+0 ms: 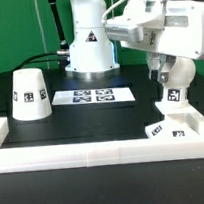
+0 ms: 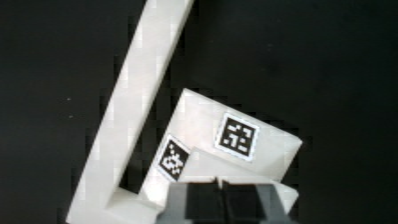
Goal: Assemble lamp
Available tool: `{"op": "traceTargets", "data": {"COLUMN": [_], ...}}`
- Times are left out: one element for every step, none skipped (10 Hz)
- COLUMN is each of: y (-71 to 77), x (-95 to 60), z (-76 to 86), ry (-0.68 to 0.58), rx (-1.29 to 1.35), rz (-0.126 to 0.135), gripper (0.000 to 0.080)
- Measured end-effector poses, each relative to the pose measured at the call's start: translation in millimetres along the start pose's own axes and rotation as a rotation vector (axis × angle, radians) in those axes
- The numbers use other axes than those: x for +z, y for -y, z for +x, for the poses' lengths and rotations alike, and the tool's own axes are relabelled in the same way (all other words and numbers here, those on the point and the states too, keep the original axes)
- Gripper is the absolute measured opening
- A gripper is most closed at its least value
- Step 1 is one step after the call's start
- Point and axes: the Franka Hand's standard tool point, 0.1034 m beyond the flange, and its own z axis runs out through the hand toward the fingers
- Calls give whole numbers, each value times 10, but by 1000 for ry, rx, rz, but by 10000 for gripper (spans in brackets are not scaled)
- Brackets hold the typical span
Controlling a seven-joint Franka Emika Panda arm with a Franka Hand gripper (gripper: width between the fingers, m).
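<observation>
Jaws [image 1: 167, 75] of mine hang at the exterior view's right, right at the top of the bulb [image 1: 175, 92]. They are shut, not clamped on it. In the wrist view the jaws [image 2: 222, 197] show only as a grey block with a thin dark slit.

The bulb is white, stands upright and shows one black-and-white square tag. Its lower end meets the lamp base [image 1: 163, 131], though I cannot tell whether they touch. The base [image 2: 228, 140] is a flat, angular white slab with two tags visible, both on its top face. It lies on the black desk [image 1: 101, 118], close to the white border wall [image 2: 139, 100].

One lamp shade [image 1: 29, 93], a white truncated cone, stands wide end down well apart at the exterior view's left, with three tags showing; its inside is hidden. The marker board [image 1: 89, 94] lies between the shade and the base. One bulb, one base, one shade.
</observation>
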Motion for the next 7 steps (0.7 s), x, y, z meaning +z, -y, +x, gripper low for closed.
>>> {"op": "traceTargets", "data": {"y": [-6, -21, -22, -25, -36, -53, -72], "x": [-23, -68, -76, -88, -122, -172, -217], "z": [-12, -25, -30, -34, -40, -35, -18], "ry": [1, 4, 4, 5, 6, 7, 7], "rx": [2, 3, 6, 9, 15, 30, 45], "rz": [-3, -11, -11, -12, -16, -22, -29], "gripper": [26, 161, 296, 296, 491, 629, 629]}}
